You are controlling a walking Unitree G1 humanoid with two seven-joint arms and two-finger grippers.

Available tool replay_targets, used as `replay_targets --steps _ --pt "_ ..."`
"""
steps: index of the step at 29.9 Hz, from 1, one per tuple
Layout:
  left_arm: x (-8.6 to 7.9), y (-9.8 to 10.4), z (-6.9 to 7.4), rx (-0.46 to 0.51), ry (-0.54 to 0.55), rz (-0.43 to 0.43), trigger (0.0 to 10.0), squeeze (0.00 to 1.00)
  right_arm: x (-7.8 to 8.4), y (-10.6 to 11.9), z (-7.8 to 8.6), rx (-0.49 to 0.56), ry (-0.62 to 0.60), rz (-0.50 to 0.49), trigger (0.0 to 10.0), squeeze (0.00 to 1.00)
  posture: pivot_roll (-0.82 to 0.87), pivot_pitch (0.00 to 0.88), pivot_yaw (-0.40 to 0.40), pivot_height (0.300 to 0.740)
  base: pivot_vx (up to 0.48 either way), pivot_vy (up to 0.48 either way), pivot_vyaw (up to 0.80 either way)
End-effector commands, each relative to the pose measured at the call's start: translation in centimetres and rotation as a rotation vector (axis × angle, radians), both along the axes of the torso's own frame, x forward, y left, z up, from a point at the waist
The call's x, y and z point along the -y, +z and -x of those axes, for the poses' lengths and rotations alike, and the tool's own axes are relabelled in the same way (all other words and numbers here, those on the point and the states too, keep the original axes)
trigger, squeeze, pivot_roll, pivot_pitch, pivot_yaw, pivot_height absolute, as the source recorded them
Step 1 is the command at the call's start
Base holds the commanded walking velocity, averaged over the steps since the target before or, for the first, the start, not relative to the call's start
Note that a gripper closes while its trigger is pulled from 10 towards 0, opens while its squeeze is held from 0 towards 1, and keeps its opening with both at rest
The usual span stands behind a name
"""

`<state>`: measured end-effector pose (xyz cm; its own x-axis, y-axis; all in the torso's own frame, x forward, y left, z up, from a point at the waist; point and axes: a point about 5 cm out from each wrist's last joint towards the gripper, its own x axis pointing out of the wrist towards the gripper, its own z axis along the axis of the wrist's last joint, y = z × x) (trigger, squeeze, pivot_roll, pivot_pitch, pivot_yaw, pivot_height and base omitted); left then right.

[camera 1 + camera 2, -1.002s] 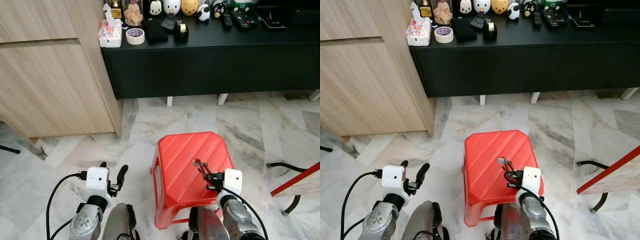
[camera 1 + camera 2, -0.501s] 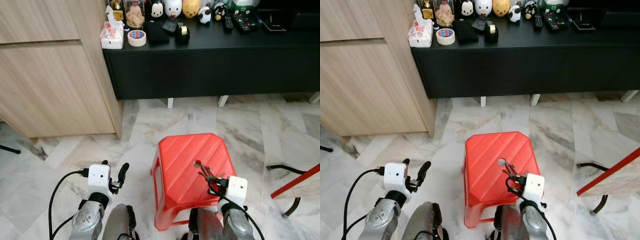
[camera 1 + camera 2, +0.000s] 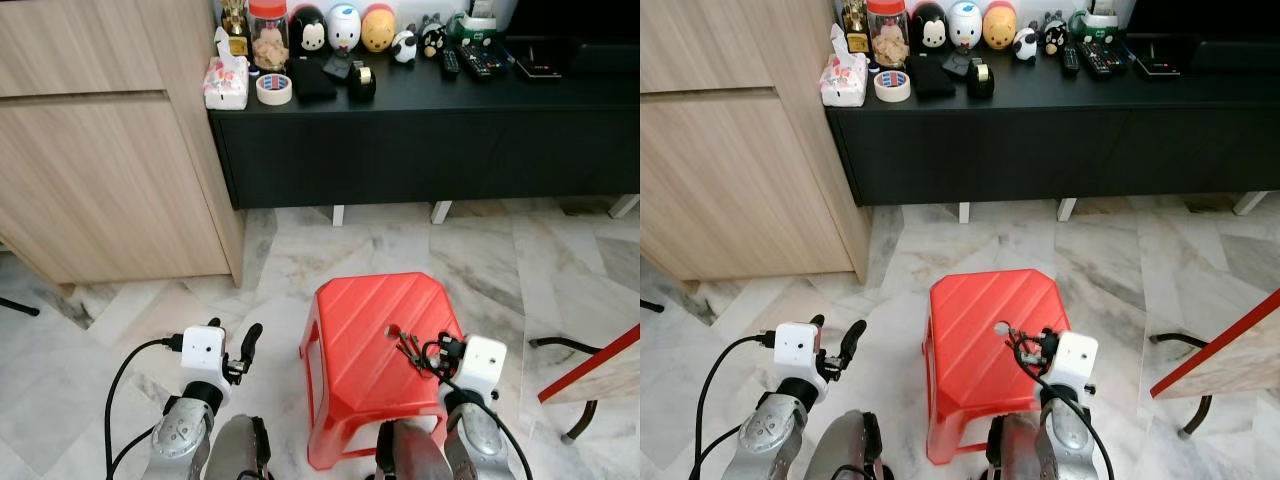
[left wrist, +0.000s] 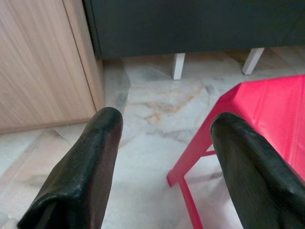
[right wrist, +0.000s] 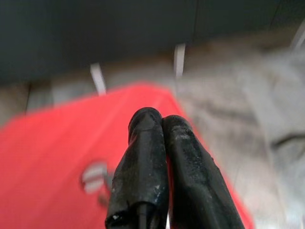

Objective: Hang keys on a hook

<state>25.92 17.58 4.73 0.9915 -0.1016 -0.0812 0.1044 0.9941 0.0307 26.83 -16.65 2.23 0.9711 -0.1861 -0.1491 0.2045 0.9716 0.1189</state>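
A bunch of keys (image 3: 408, 346) lies on the top of a red plastic stool (image 3: 355, 325), close to its round centre hole. My right gripper (image 3: 437, 352) is over the stool's right side, shut, and the keys lie free of its fingers. In the right wrist view its two black fingers (image 5: 143, 157) press together above the blurred red stool (image 5: 52, 157). To the left of the stool my left gripper (image 3: 236, 352) is held low over the marble floor, open and holding nothing. The left wrist view shows its fingers (image 4: 83, 167) well apart, with the stool's corner (image 4: 257, 109) between them.
A long black cabinet (image 3: 420, 140) stands behind the stool, with a tape roll (image 3: 273, 88), tissue pack (image 3: 225, 78), figurines (image 3: 345, 28) and remotes (image 3: 470, 58) on top. A wooden cupboard (image 3: 100, 170) stands at the left. A red-edged board (image 3: 590, 370) juts in at the right.
The whole picture has shifted down a little, so the camera moved. My right gripper has drifted slightly right over the stool. The left arm has hardly moved.
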Motion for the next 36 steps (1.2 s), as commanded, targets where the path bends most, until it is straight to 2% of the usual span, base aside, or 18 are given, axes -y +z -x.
replay_targets --steps 1,9,10,26,31,36 --pt "0.0 -0.4 0.1 -0.011 0.001 -0.013 10.0 0.0 0.6 0.5 0.3 0.035 -0.044 0.03 10.0 0.0 0.05 0.086 -0.052 0.622 0.0 0.0 0.0" --pt "0.3 -0.4 -0.3 0.0 0.006 -0.006 10.0 0.0 1.2 3.3 0.1 0.174 -0.073 0.081 10.0 0.0 0.04 0.072 -0.058 0.622 0.0 0.0 0.0" --pt "0.4 -0.4 -0.4 0.004 0.006 -0.004 10.0 0.0 1.3 3.5 0.2 0.181 -0.076 0.088 10.0 0.0 0.04 0.072 -0.058 0.632 0.0 0.0 0.0" --pt "0.2 -1.0 -0.6 -0.006 0.018 0.004 10.0 0.0 1.1 3.6 0.1 0.16 -0.069 0.083 10.0 0.0 0.03 0.067 -0.066 0.737 0.0 0.0 0.0" --pt "0.0 -1.7 -0.5 -0.035 0.027 0.002 10.0 0.0 0.8 3.4 0.0 0.141 -0.045 0.073 10.0 0.0 0.03 0.063 -0.066 0.74 0.0 0.0 0.0" --pt "-1.4 -3.0 0.1 -0.097 0.069 -0.01 10.0 0.0 0.3 2.9 0.0 0.113 -0.006 0.061 10.0 0.0 0.03 0.055 -0.07 0.74 0.0 0.0 0.0"
